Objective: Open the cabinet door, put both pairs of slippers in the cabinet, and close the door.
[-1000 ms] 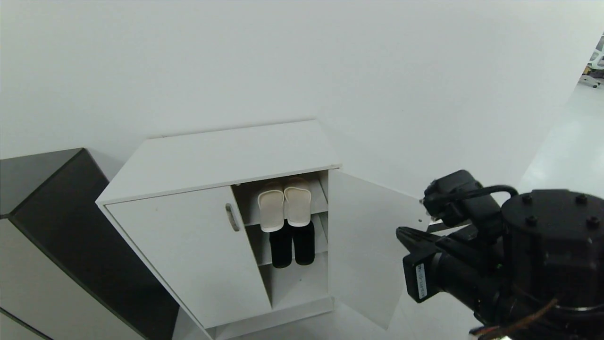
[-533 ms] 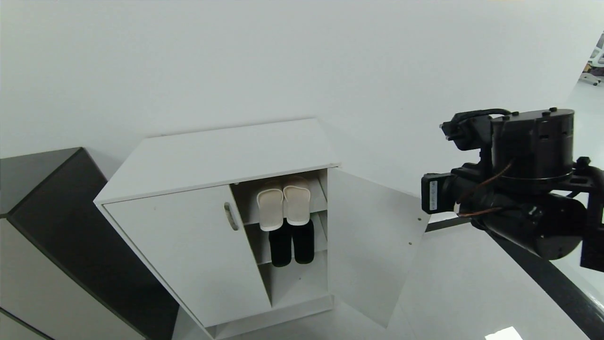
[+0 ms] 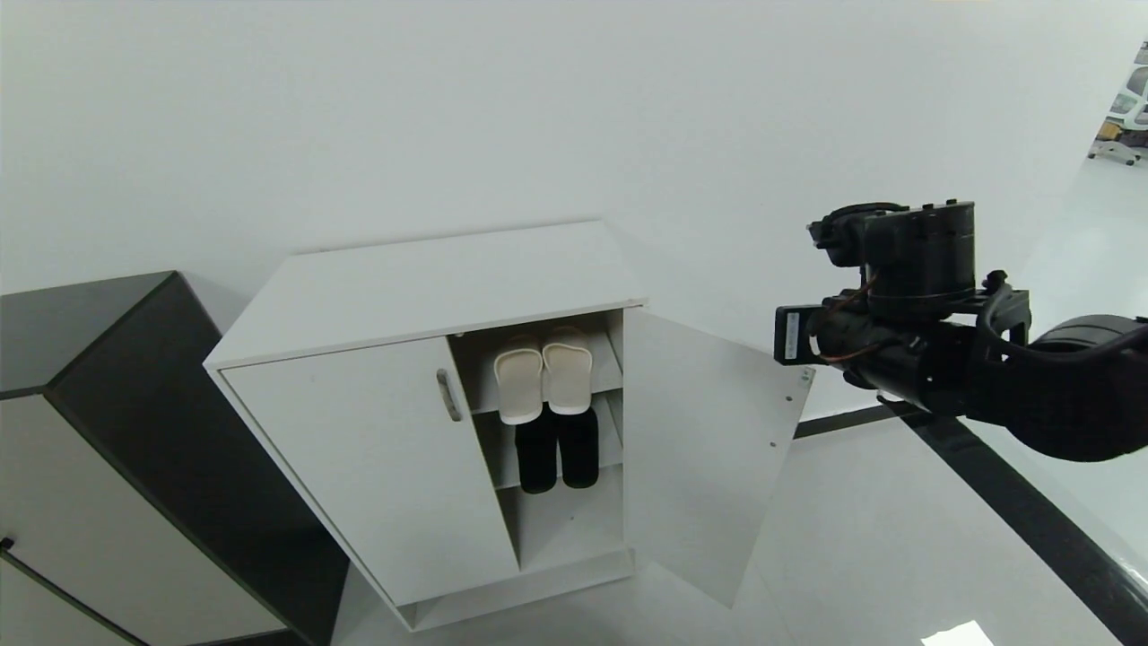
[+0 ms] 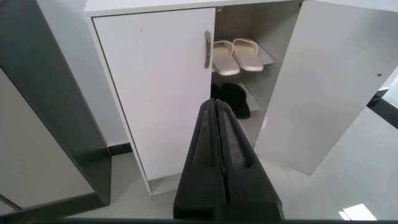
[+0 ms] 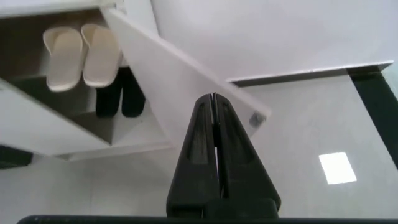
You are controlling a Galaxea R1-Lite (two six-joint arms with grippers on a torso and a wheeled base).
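A white two-door cabinet (image 3: 421, 287) stands on the pale glossy floor (image 3: 879, 547) in the lower middle of the head view, its right door (image 3: 708, 449) swung open. On its upper shelf (image 3: 608, 377) a pair of cream slippers (image 3: 543, 381) lies side by side; on the middle shelf (image 3: 610, 449) just below lies a pair of black slippers (image 3: 559, 456). A black stripe (image 3: 1013, 511) crosses the floor at lower right.

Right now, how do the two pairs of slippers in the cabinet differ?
The white slippers are pale, the black slippers dark. The white slippers lie on the upper shelf, the black slippers on the shelf below. Both pairs sit side by side inside the cabinet.
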